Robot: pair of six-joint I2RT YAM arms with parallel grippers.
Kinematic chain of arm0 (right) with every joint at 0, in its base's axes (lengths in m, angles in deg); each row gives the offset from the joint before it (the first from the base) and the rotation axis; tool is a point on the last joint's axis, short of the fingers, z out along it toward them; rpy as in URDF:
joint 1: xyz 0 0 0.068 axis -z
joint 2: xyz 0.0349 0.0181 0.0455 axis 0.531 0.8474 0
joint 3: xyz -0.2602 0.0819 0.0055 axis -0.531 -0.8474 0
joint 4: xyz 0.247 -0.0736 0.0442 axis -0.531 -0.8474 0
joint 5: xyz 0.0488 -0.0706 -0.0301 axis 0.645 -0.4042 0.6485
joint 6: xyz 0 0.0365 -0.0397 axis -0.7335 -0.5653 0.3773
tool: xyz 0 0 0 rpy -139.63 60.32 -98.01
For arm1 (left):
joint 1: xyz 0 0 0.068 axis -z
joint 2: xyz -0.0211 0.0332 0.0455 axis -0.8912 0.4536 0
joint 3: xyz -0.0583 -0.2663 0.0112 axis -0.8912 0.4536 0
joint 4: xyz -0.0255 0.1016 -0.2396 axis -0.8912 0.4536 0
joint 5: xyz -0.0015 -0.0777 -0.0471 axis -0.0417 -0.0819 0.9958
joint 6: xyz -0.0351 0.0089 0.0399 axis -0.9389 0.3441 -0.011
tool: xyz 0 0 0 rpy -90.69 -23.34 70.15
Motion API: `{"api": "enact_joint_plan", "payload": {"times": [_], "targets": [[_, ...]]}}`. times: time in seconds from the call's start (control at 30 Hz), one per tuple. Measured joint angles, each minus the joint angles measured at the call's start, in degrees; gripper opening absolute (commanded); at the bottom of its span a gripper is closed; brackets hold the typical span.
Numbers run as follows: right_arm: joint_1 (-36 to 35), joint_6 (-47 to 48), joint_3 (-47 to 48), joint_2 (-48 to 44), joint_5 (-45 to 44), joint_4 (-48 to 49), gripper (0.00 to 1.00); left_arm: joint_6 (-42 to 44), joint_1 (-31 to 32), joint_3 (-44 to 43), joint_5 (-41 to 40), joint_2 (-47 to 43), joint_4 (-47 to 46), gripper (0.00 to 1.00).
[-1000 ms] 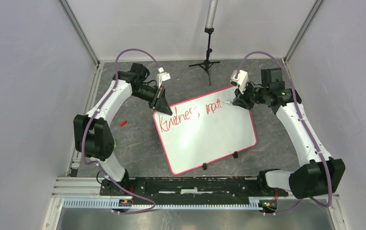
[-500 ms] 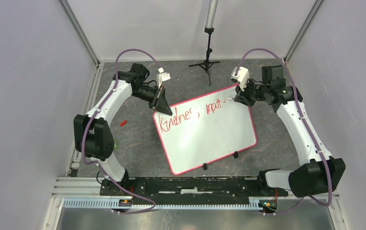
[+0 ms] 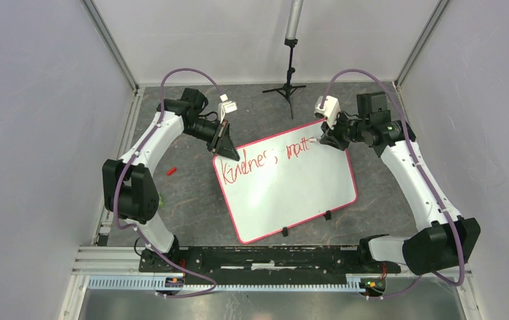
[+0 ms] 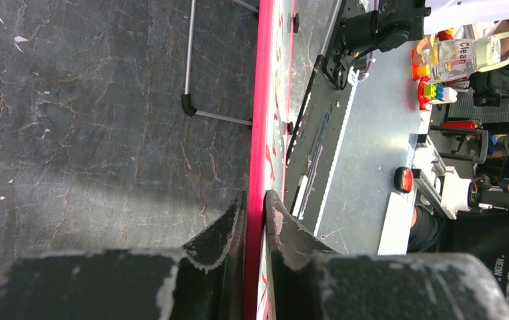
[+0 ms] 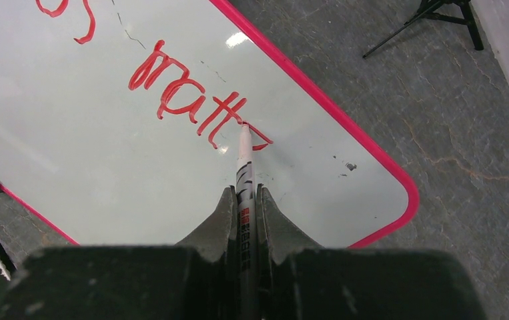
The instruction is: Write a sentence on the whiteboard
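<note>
Grey mottled worktop [image 3: 185,200] carries the whiteboard [image 3: 291,193], propped at a slant and skewed, black clips [image 3: 327,215] on its near edge. The unfinished red sentence [image 3: 265,159] runs along its far side, reading "Kindness matt". My left tool [image 4: 255,200] is clamped on the board's far-left corner. My right tool [image 5: 243,193] grips a marker [image 5: 245,157], its tip touching the board beside the last letter.

Rear of marker [image 5: 244,163] inside right pincer [image 5: 245,193].
</note>
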Motion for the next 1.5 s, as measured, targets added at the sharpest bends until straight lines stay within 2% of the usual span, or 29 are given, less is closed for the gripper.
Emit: {"api": "enact_joint_plan", "payload": {"times": [0.53, 1.5], "targets": [[0.52, 1.75, -3.48, -2.45, -2.05, -0.96, 0.00, 0.00, 0.00, 0.00, -0.04, 0.00, -0.04, 0.02], [2.23, 2.38, 0.42, -0.02, -1.53, -1.33, 0.00, 0.00, 0.00, 0.20, -0.07, -0.02, -0.04, 0.02]]}}
